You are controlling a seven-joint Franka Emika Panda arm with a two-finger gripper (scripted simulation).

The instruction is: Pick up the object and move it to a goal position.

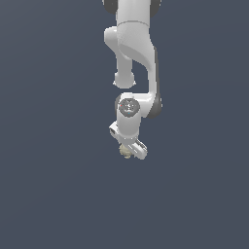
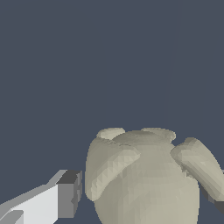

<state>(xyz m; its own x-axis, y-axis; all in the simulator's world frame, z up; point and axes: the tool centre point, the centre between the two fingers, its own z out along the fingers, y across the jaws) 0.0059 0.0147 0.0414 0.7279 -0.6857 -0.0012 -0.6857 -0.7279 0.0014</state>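
The arm (image 1: 133, 58) hangs down the middle of the exterior view, with the gripper (image 1: 129, 150) at its lower end. The object (image 1: 126, 152), a beige knobbed lump, sits at the fingertips, partly hidden by the white hand. In the wrist view the object (image 2: 148, 175) fills the space beside one grey-tipped finger (image 2: 65, 194), with a narrow gap showing between them (the other finger is barely visible at the frame edge). Whether the fingers pinch the object cannot be told. Plain dark grey-blue background surrounds the arm on all sides; no edges are visible
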